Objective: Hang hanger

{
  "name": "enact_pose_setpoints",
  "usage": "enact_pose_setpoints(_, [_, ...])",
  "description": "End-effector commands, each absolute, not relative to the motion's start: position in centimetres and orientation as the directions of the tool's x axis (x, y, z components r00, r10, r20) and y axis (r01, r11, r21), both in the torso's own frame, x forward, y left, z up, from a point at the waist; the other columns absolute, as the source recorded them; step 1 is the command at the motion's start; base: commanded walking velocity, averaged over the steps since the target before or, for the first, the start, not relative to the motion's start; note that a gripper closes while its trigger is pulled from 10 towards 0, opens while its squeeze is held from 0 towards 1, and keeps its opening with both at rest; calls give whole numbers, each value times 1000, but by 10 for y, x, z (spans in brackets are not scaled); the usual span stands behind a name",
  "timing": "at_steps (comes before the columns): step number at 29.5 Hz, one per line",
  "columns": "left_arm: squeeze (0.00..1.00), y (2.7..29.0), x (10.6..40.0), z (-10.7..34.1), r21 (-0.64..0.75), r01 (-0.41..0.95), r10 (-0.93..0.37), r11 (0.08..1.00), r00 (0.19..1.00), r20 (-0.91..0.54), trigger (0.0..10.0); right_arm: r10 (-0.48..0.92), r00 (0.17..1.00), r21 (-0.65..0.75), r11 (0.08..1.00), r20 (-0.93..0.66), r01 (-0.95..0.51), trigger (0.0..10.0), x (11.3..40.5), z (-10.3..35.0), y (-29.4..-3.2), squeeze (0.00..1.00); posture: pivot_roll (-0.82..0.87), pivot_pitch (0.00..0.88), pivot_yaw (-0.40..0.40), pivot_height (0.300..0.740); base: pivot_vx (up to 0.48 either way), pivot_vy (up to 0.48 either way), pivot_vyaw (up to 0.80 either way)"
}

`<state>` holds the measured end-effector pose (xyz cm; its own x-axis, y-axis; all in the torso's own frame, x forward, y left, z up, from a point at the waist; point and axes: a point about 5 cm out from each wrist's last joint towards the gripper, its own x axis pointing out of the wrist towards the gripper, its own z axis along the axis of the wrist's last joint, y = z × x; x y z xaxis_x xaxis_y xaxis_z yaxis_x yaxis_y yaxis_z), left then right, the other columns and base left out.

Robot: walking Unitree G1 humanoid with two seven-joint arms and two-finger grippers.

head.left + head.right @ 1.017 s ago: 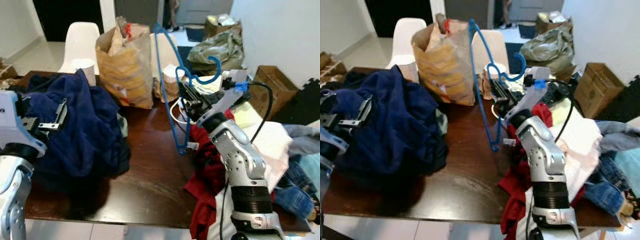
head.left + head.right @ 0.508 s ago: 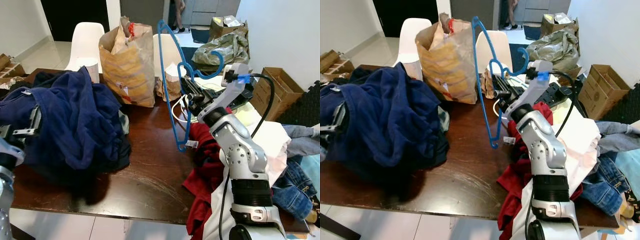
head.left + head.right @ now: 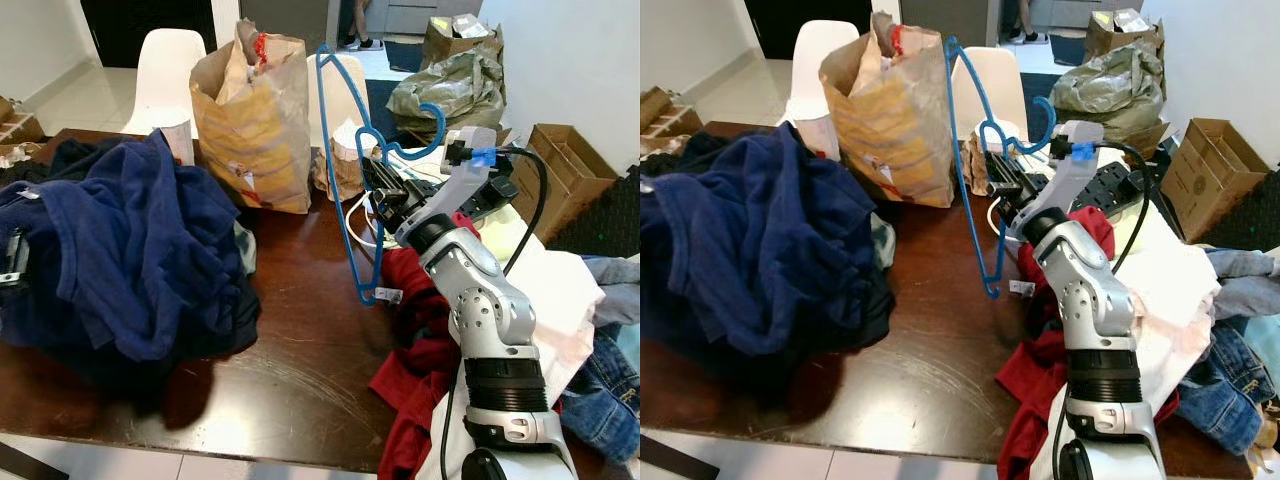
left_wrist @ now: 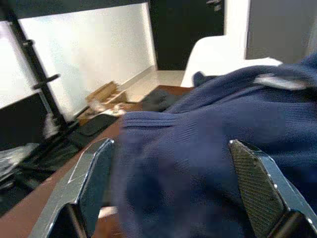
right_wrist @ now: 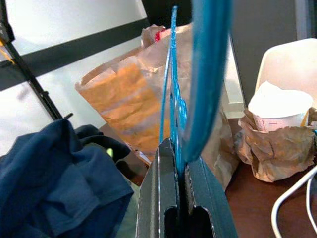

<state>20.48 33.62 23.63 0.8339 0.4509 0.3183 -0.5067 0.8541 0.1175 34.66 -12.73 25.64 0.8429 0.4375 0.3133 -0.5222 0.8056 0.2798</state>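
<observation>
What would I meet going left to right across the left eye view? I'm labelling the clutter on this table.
Navy garment → brown paper bag → blue hanger → right gripper, jaws shut on the hanger → cardboard box.

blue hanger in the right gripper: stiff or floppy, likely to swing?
Probably stiff: the blue hanger keeps its frame shape held upright above the table. Likely light, since its rod is thin. The right gripper pinches it near the hook, so it may pivot or swing.

Navy garment [image 3: 130, 250] heaped on brown table [image 3: 290, 370]; paper bag [image 3: 250, 125] behind.
</observation>
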Motion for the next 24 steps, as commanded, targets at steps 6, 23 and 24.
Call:
enact_pose_setpoints(6, [0, 383, 176, 238, 121, -570, 514, 813, 799, 314, 10000, 429, 851, 267, 819, 303, -508, 10000, 348, 256, -132, 0, -11, 130, -44, 740, 0, 0, 0])
enact_pose_setpoints(23, [0, 392, 188, 219, 10, -320, 300, 947, 898, 321, 10000, 433, 849, 245, 826, 302, -508, 10000, 350, 262, -137, 0, -42, 133, -63, 740, 0, 0, 0])
enact_pose_setpoints(24, [0, 397, 187, 219, 14, -336, 314, 942, 894, 320, 10000, 432, 850, 243, 827, 301, -507, 10000, 350, 262, -138, 0, -45, 135, -63, 740, 0, 0, 0])
